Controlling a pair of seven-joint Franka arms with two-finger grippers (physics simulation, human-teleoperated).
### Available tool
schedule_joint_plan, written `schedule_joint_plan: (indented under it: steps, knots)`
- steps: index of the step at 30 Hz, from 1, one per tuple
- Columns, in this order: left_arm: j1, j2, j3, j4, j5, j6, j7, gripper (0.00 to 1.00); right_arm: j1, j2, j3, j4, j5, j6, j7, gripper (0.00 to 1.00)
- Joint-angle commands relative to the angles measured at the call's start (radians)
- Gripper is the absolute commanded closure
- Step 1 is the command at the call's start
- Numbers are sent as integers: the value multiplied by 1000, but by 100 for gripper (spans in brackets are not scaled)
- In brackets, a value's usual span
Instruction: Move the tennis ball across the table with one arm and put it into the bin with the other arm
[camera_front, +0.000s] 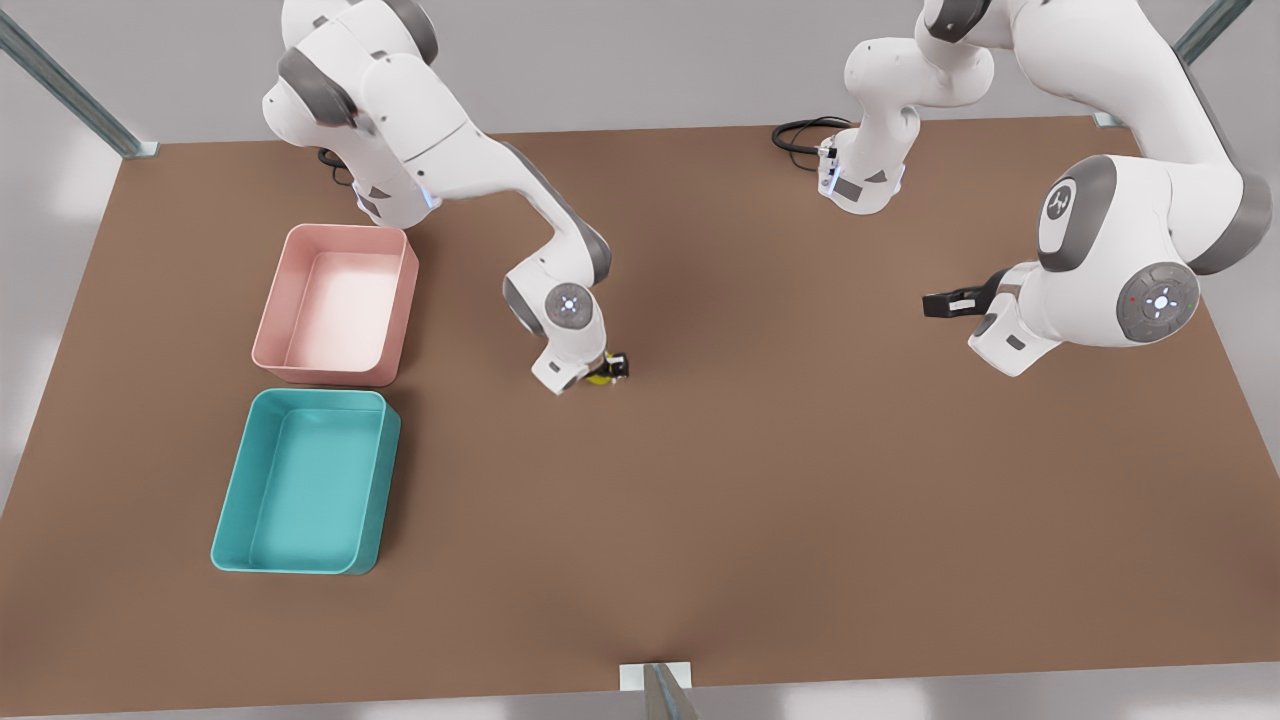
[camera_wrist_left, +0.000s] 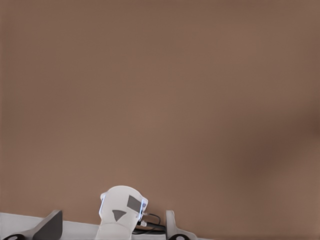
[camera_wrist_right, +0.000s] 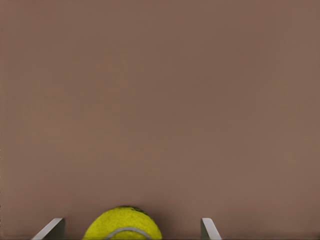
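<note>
The yellow-green tennis ball (camera_front: 602, 377) rests on the brown table (camera_front: 800, 480) near its middle. My right gripper (camera_front: 611, 368), on the arm at the front view's left, is lowered over it. In the right wrist view the ball (camera_wrist_right: 122, 226) sits between the two fingertips (camera_wrist_right: 52, 230) with a gap on each side, so this gripper is open around it. My left gripper (camera_front: 943, 303), on the arm at the front view's right, hangs open above the table with nothing in it, and that arm waits. The teal bin (camera_front: 305, 490) stands at the front view's left, with nothing in it.
A pink tub (camera_front: 335, 305) of the same shape stands just behind the teal bin. A black cable (camera_front: 800, 135) lies by the far arm base (camera_front: 865, 180), which the left wrist view also catches as a white base (camera_wrist_left: 122, 210). A metal post (camera_front: 660, 690) rises at the near edge.
</note>
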Motion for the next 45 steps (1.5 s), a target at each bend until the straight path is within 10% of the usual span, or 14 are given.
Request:
schedule_joint_plan:
  steps: [1, 17, 21, 25, 45]
  knots:
    - [0, -1, 0, 0, 0, -3, -23, 0, 12, -3, 0, -3, 3, 37, 56, 0]
    - [-1, -1, -2, -1, 0, -18, -27, 0, 40, 83, 0, -21, 3, 117, 55, 0]
    - [-3, -1, -2, -1, 0, -20, -27, 0, 32, 83, 0, -16, 1, 120, 47, 30]
    - [-3, -1, -2, -1, 0, -26, -30, 0, 13, 71, 2, -12, 3, 119, 16, 37]
    - [-5, 5, -2, -1, -1, -43, -30, 0, -691, 40, -77, 301, -166, -162, -1036, 35]
